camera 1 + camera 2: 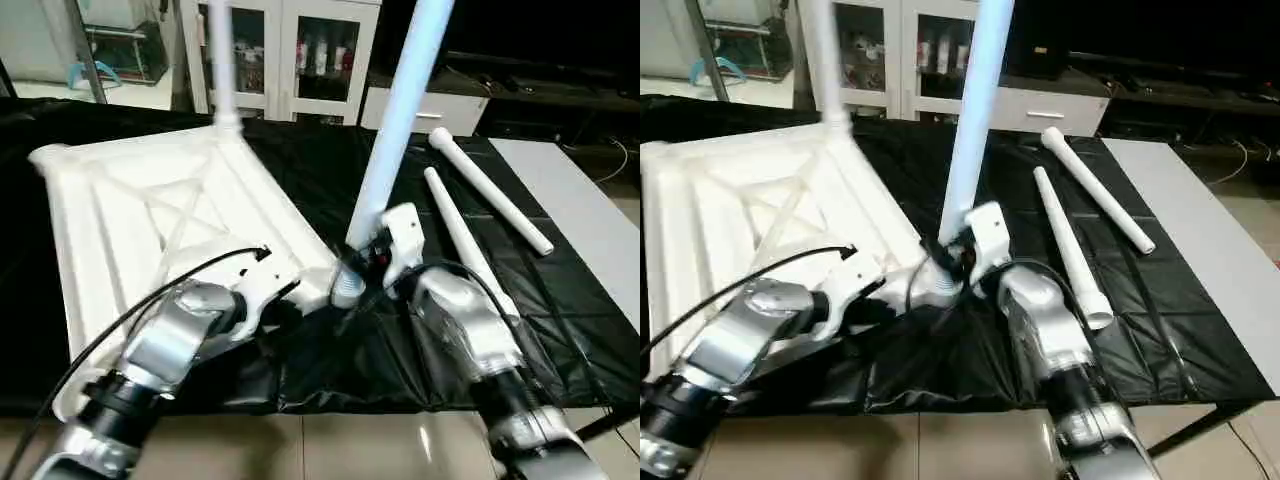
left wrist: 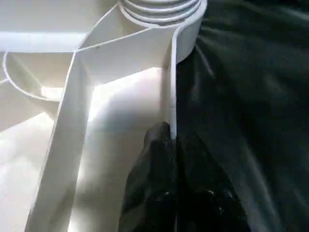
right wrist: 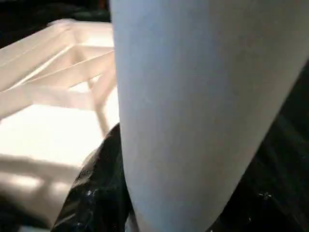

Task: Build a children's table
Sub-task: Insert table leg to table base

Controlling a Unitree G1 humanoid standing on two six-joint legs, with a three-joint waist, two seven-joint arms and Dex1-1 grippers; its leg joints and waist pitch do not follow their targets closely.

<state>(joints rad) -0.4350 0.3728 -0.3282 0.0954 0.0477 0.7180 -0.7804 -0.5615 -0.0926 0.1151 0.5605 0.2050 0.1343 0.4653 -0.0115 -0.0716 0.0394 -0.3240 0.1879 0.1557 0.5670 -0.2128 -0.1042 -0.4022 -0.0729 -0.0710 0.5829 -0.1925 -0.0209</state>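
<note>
The children's table top (image 1: 130, 220) lies upside down on a black cloth, ribs facing up. One white leg (image 1: 221, 60) stands upright in its far corner socket. My right gripper (image 1: 366, 262) is shut on the lower end of a second leg (image 1: 400, 110), which leans a little to the right over the near right corner socket (image 1: 345, 290). In the right wrist view this leg (image 3: 193, 106) sits against a black finger (image 3: 94, 193). My left gripper (image 2: 171, 145) is shut on the top's thin side rim (image 2: 171, 87), just short of that socket's threaded collar (image 2: 159, 9).
Two loose legs (image 1: 490, 195) (image 1: 458, 235) lie side by side on the black cloth (image 1: 560, 300) to the right. A pale surface (image 1: 590, 220) borders the cloth on the right. Glass-door cabinets (image 1: 290, 55) stand behind. The cloth's front edge meets tiled floor (image 1: 350, 440).
</note>
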